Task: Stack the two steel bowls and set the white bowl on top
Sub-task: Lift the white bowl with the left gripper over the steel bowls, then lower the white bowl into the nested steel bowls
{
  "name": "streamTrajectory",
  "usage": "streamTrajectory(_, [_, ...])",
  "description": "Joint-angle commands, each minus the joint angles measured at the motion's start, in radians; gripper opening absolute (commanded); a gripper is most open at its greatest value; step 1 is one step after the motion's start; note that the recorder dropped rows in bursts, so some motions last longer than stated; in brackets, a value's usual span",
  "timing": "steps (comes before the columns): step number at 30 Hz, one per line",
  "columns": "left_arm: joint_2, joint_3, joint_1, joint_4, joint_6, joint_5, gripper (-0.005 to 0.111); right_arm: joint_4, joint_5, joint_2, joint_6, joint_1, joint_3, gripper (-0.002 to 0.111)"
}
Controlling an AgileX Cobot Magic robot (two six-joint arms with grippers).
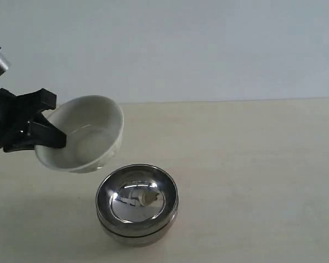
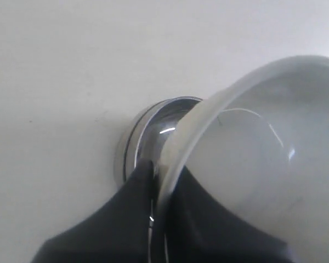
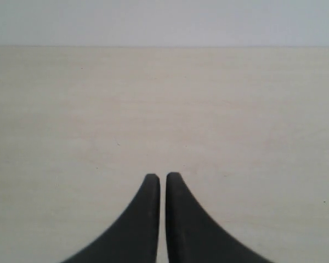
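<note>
The two steel bowls (image 1: 137, 204) sit nested one in the other near the table's front middle, shiny and upright. The white bowl (image 1: 85, 134) hangs tilted in the air to their upper left, apart from them. My left gripper (image 1: 46, 134) is shut on the white bowl's rim, one finger inside and one outside. In the left wrist view the white bowl (image 2: 263, 159) fills the right of the frame, my left gripper (image 2: 160, 174) pinches its rim, and the steel bowls (image 2: 153, 129) peek out beyond it. My right gripper (image 3: 160, 176) is shut on nothing over bare table, out of the exterior view.
The pale wooden table (image 1: 252, 164) stretches to the right of the bowls, with a plain white wall (image 1: 208, 44) behind its far edge.
</note>
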Motion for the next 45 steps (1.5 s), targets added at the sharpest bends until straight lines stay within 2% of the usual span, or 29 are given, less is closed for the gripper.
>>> streamTrajectory(1, [0.045,0.0,-0.066,-0.018,-0.036,-0.044,0.004,-0.003,-0.001,-0.006,-0.001,-0.006,0.0,0.0])
streamTrajectory(9, [0.152,0.0,-0.153,-0.033,-0.041,-0.112,0.004,-0.003,-0.001,-0.006,-0.001,-0.006,0.0,0.0])
streamTrajectory(14, [0.223,0.0,-0.213,-0.033,-0.041,-0.199,0.004,-0.003,-0.001,-0.006,-0.001,-0.006,0.0,0.0])
streamTrajectory(23, [0.304,0.0,-0.216,-0.033,-0.018,-0.192,0.004,-0.003,-0.001,-0.006,-0.001,-0.006,0.0,0.0])
streamTrajectory(32, [0.306,0.0,-0.216,-0.035,-0.003,-0.204,0.004,-0.003,-0.003,-0.006,-0.001,-0.006,0.0,0.0])
streamTrajectory(37, [0.306,0.0,-0.216,-0.083,0.05,-0.199,0.005,-0.003,-0.003,-0.006,-0.001,-0.006,0.0,0.0])
streamTrajectory(39, [0.306,0.0,-0.216,-0.119,0.088,-0.197,0.011,-0.003,-0.003,-0.006,-0.001,-0.006,0.0,0.0])
streamTrajectory(45, [0.306,0.0,-0.216,-0.154,0.098,-0.188,0.048,-0.003,-0.003,-0.006,-0.001,-0.006,0.0,0.0])
